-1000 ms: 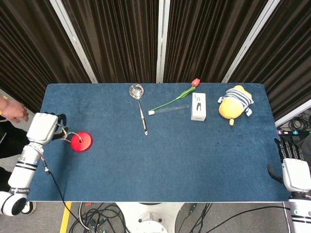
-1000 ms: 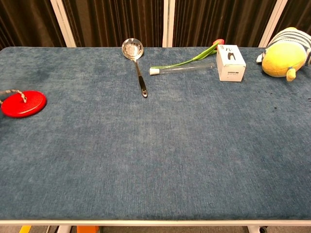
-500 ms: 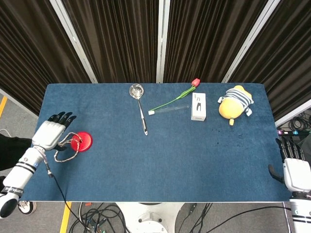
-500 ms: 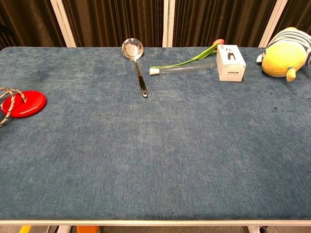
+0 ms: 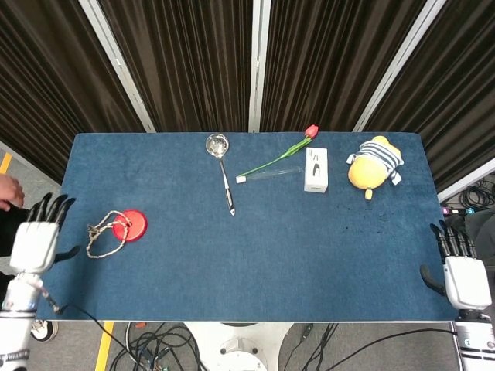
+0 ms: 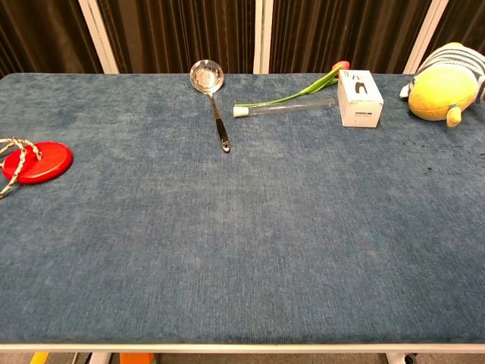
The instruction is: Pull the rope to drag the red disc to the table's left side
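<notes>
While both hands hover off the table, the red disc (image 5: 128, 226) lies near its left edge.
Rope (image 5: 99, 236) lies loose beside it; left hand (image 5: 35, 238) empty, fingers spread; right hand (image 5: 461, 273) likewise.

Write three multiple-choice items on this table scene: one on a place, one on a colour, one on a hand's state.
1. Where does the red disc lie?
A. near the table's left edge
B. beside the plush toy
C. at the table's centre

2. What colour is the flower at the far edge?
A. yellow
B. red
C. white

3. What is the left hand doing?
A. gripping the rope
B. pressing on the disc
C. holding nothing, fingers apart

Answers: 1 A, the disc sits by the left edge with the rope coiled beside it. 2 B, the bloom is red. 3 C, the hand is off the table edge, apart from the rope.
</notes>
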Robot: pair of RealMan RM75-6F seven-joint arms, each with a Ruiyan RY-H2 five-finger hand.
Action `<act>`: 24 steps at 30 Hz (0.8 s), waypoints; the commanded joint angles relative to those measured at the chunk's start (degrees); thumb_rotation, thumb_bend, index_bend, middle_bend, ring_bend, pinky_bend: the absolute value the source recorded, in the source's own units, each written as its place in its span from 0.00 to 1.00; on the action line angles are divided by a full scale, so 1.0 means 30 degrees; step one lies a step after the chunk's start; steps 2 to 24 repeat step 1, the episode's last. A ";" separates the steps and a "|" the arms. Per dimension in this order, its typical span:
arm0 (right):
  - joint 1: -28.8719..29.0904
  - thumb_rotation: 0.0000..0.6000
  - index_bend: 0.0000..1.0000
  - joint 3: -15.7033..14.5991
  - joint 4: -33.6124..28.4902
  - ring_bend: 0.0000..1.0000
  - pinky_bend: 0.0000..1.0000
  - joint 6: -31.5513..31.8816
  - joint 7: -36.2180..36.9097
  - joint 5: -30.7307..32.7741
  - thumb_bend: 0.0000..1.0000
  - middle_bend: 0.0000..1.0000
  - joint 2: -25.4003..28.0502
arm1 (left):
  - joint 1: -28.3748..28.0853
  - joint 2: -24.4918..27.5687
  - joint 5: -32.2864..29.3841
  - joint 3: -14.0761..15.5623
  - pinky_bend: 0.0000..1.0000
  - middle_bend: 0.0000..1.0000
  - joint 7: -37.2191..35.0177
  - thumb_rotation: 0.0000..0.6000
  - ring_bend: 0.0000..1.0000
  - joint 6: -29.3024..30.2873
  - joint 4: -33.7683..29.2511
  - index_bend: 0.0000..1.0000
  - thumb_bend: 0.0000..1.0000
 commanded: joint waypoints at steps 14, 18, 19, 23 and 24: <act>-0.0022 1.00 0.00 -0.0155 0.0200 0.00 0.00 0.0043 0.0047 -0.0187 0.27 0.00 -0.0266 | 0.1734 -0.1426 0.1105 0.0795 0.16 0.11 -0.1200 1.00 0.00 0.1461 0.1681 0.14 0.04; -0.0022 1.00 0.00 -0.0155 0.0200 0.00 0.00 0.0043 0.0047 -0.0187 0.27 0.00 -0.0266 | 0.1734 -0.1426 0.1105 0.0795 0.16 0.11 -0.1200 1.00 0.00 0.1461 0.1681 0.14 0.04; -0.0022 1.00 0.00 -0.0155 0.0200 0.00 0.00 0.0043 0.0047 -0.0187 0.27 0.00 -0.0266 | 0.1734 -0.1426 0.1105 0.0795 0.16 0.11 -0.1200 1.00 0.00 0.1461 0.1681 0.14 0.04; -0.0022 1.00 0.00 -0.0155 0.0200 0.00 0.00 0.0043 0.0047 -0.0187 0.27 0.00 -0.0266 | 0.1734 -0.1426 0.1105 0.0795 0.16 0.11 -0.1200 1.00 0.00 0.1461 0.1681 0.14 0.04; -0.0022 1.00 0.00 -0.0155 0.0200 0.00 0.00 0.0043 0.0047 -0.0187 0.27 0.00 -0.0266 | 0.1734 -0.1426 0.1105 0.0795 0.16 0.11 -0.1200 1.00 0.00 0.1461 0.1681 0.14 0.04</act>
